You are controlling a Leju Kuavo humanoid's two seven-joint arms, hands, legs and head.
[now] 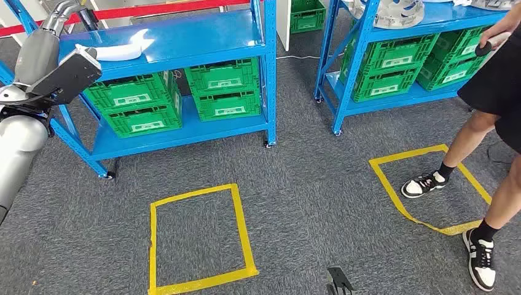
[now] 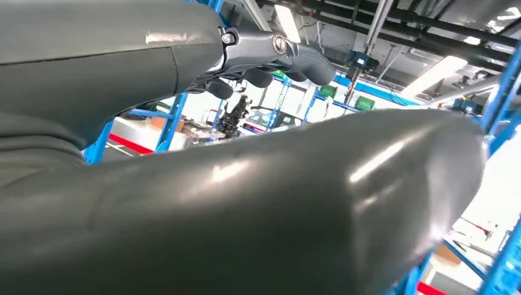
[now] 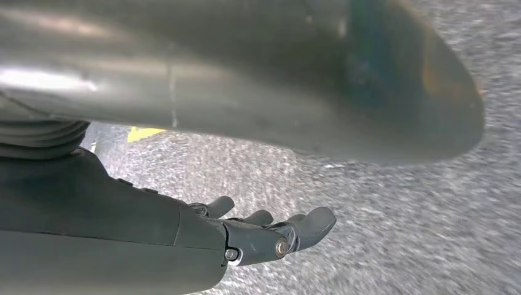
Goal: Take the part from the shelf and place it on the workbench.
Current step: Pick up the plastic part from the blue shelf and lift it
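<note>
Your left robot hand (image 2: 270,58) is empty, fingers loosely apart; reach level for the white part (image 1: 123,50) on the blue shelf (image 1: 203,34).

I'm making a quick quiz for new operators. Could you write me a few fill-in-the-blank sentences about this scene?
1. The crates under the shelf are ____ in colour.
2. The squares taped on the floor are ____.
3. The white part lies on the ____ of the blue rack.

Missing words: green; yellow; top shelf
</note>
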